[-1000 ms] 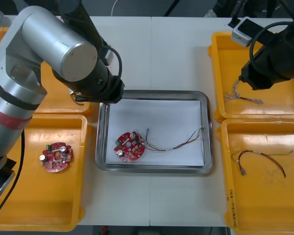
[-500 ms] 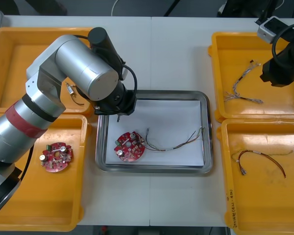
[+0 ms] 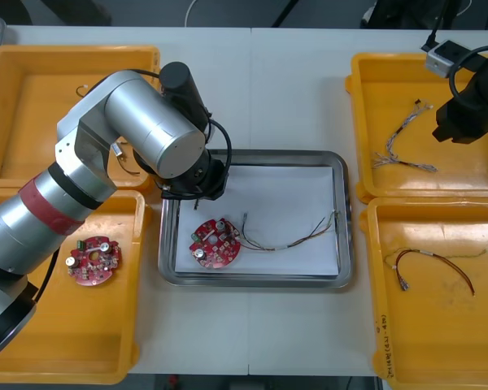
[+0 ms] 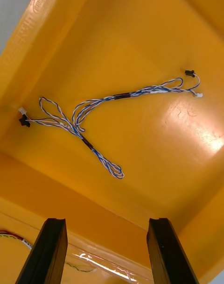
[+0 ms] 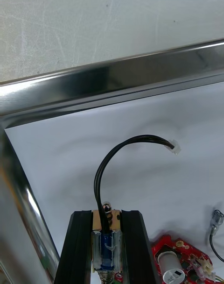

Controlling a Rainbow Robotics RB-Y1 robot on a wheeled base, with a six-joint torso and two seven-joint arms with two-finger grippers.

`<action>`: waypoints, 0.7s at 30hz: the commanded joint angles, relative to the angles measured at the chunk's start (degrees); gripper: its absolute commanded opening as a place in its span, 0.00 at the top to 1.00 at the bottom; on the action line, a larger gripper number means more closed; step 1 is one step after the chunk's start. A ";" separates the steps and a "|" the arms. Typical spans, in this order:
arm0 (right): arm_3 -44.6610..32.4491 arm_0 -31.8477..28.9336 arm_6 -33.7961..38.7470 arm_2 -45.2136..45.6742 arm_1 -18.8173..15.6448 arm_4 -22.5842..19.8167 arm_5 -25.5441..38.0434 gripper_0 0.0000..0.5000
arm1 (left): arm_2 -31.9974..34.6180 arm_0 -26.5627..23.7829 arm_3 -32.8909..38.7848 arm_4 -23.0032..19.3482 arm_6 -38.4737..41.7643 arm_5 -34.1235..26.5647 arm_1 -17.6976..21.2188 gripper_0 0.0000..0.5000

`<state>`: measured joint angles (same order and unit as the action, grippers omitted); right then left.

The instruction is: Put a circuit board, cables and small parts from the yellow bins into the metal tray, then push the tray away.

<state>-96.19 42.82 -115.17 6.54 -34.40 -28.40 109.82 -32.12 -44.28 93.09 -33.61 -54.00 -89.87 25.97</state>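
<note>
My left gripper (image 3: pixel 193 193) hangs over the far left corner of the metal tray (image 3: pixel 260 153), shut on a small metal part (image 5: pixel 107 244) with a curved black cable (image 5: pixel 121 148). The part sits between the fingers above the tray's white liner, close to the rim (image 5: pixel 116 78). A red circuit board (image 3: pixel 215 242) and a thin cable (image 3: pixel 293 236) lie in the tray. My right gripper (image 4: pixel 105 237) is open above the far right yellow bin (image 4: pixel 154 41), with the twisted blue and white cable (image 4: pixel 102 111) lying beyond its fingers.
Another circuit board (image 3: pixel 93 260) lies in the near left bin. A small metal part (image 3: pixel 118 150) rests in the far left bin. The near right bin holds a red and yellow cable (image 3: pixel 435 264). The right arm (image 3: pixel 472 106) hovers over the far right bin.
My left gripper has moved from the far left bin's edge over the tray's far left corner with the part. The right arm has pulled back towards the right edge.
</note>
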 commanded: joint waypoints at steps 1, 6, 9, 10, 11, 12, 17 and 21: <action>4.78 5.70 -3.39 1.20 -2.25 0.80 0.18 0.00 | -0.66 1.21 0.51 1.80 4.17 1.10 -1.37 0.99; 8.30 7.19 -4.71 1.29 -2.25 0.89 0.18 0.00 | -0.66 1.57 0.51 2.59 4.25 1.19 -1.37 0.99; 10.67 7.72 -7.70 1.29 -2.25 2.03 0.18 0.00 | -0.58 2.01 0.51 2.85 4.25 1.72 -1.37 0.99; 11.46 7.89 -9.10 1.29 -2.25 2.73 0.18 0.00 | -0.66 2.18 0.51 3.03 4.25 1.89 -1.37 0.99; 12.08 7.98 -10.07 1.29 -2.25 3.08 0.18 0.00 | -0.58 2.27 0.51 3.12 4.25 2.07 -1.37 0.99; 12.69 8.07 -10.95 1.37 -2.33 3.35 0.18 0.00 | -0.66 2.27 0.51 3.20 4.25 2.16 -1.37 0.99; 15.59 8.16 -14.90 2.52 -2.33 3.17 -0.92 0.00 | -0.58 2.44 0.51 3.56 4.43 2.24 -1.37 0.64; 16.56 8.16 -16.40 2.43 -2.25 2.82 -2.24 0.00 | -0.58 2.44 0.51 3.73 4.69 2.42 -1.28 0.00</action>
<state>-79.61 48.28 -128.83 7.20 -34.41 -25.50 108.48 -32.12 -42.28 93.08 -30.61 -54.00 -88.25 25.96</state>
